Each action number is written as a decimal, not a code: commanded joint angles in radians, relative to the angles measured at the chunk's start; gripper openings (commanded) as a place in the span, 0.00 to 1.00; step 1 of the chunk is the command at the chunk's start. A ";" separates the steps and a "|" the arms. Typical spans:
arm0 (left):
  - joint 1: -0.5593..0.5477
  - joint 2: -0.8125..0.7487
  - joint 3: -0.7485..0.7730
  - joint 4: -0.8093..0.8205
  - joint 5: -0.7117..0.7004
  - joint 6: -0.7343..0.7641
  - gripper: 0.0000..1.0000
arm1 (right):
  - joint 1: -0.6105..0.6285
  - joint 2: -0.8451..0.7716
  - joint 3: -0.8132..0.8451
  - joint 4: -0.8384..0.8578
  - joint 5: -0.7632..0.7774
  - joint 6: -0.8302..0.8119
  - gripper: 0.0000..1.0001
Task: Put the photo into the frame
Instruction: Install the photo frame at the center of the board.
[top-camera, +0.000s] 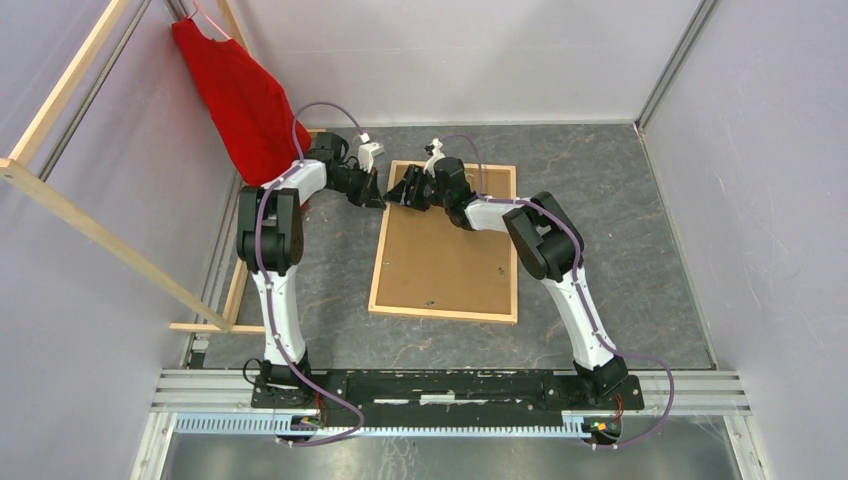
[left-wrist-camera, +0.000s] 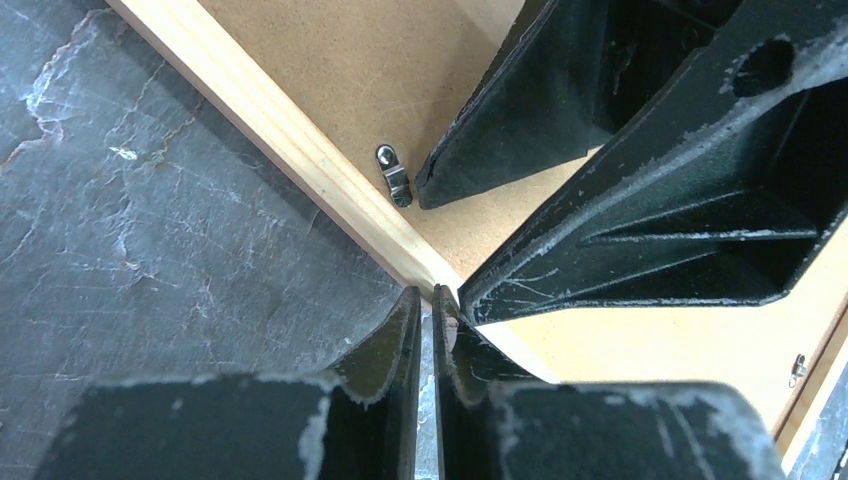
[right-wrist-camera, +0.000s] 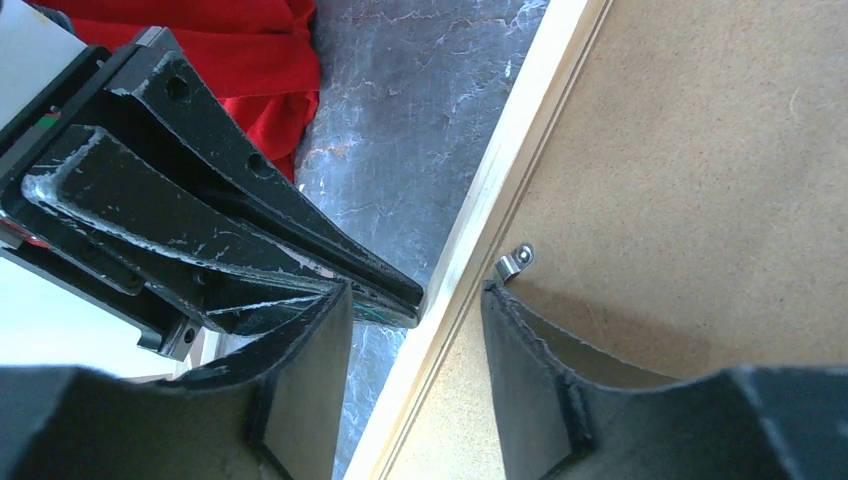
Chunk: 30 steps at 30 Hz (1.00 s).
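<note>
The frame (top-camera: 378, 262) is a thin light-wood rectangle lying face down on the dark table. A brown backing board (top-camera: 450, 255) fills it. The photo is hidden. My left gripper (top-camera: 381, 197) is shut and empty, with its tips (left-wrist-camera: 427, 295) at the outer edge of the frame's left rail (left-wrist-camera: 300, 150) near the far corner. My right gripper (top-camera: 402, 193) is open and straddles that same rail (right-wrist-camera: 510, 150), one finger over the table and one over the board. A small metal clip (right-wrist-camera: 515, 262) sits on the board by the right finger, and it also shows in the left wrist view (left-wrist-camera: 395, 180).
A red cloth (top-camera: 240, 100) hangs at the far left, close behind my left arm. Long wooden rack bars (top-camera: 100, 235) lean along the left wall. Grey walls close in the table on the left, back and right.
</note>
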 joint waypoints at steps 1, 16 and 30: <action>-0.031 -0.003 -0.062 -0.056 -0.040 0.040 0.14 | 0.006 0.001 -0.053 0.043 0.095 -0.001 0.54; -0.031 -0.038 -0.127 -0.056 -0.042 0.071 0.13 | -0.006 -0.072 -0.047 -0.149 0.135 -0.107 0.41; -0.046 -0.028 -0.151 -0.056 -0.035 0.086 0.13 | 0.019 -0.012 0.037 -0.196 0.156 -0.059 0.36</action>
